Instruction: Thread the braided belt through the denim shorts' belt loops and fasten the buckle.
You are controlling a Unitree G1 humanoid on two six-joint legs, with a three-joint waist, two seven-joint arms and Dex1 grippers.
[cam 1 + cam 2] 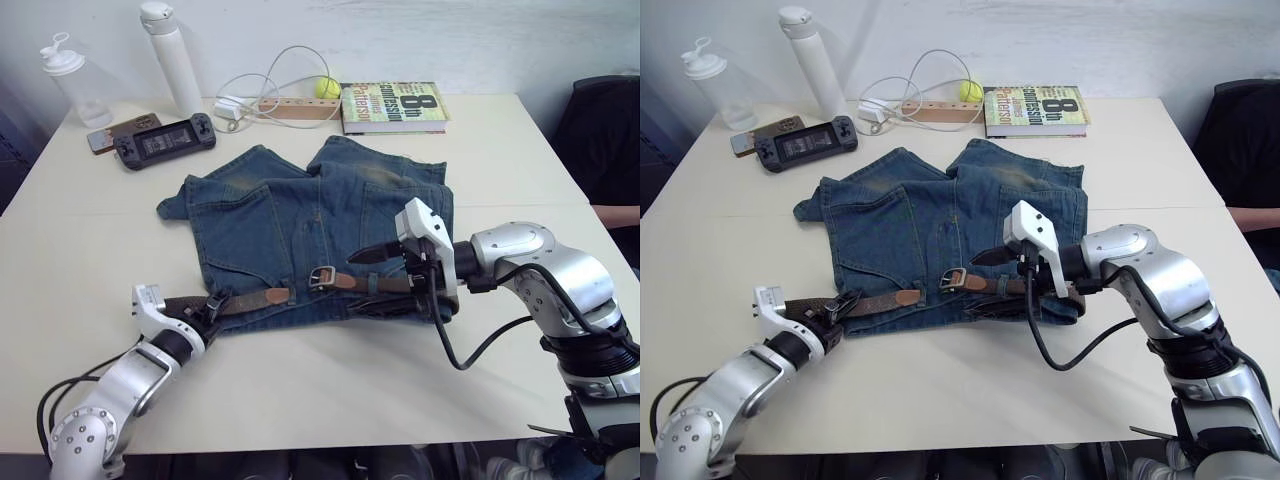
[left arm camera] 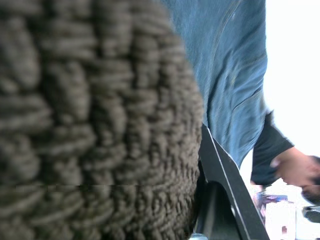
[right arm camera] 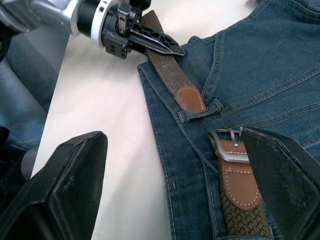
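Black fingers of the left claw (image 1: 845, 305) are clenched on the braided belt (image 3: 170, 75), gripping the woven strap a little behind its tan leather tip, which lies just ahead of the claw at a belt loop (image 3: 200, 114) on the waistband. From the left wrist, the brown weave sits pressed right against the fingers. The right claw (image 3: 170, 200) hangs spread wide and released over the waistband, holding nothing; the silver buckle (image 3: 227, 147) with its tan leather tab lies between its two fingers, just below them. Beyond the buckle the dark weave runs on under the right claw along the waistband. The denim shorts (image 1: 300, 220) lie flat on the white bench (image 1: 300, 390), faded brownish on both legs, spreading away from both claws. Well past the shorts, at the bench's far edge, stand a clear bottle (image 1: 75, 80) and a white flask (image 1: 170, 55), with a game console (image 1: 165, 140), a white cable (image 1: 270, 85), a tennis ball (image 1: 327, 87) and a book (image 1: 393, 106) alongside.
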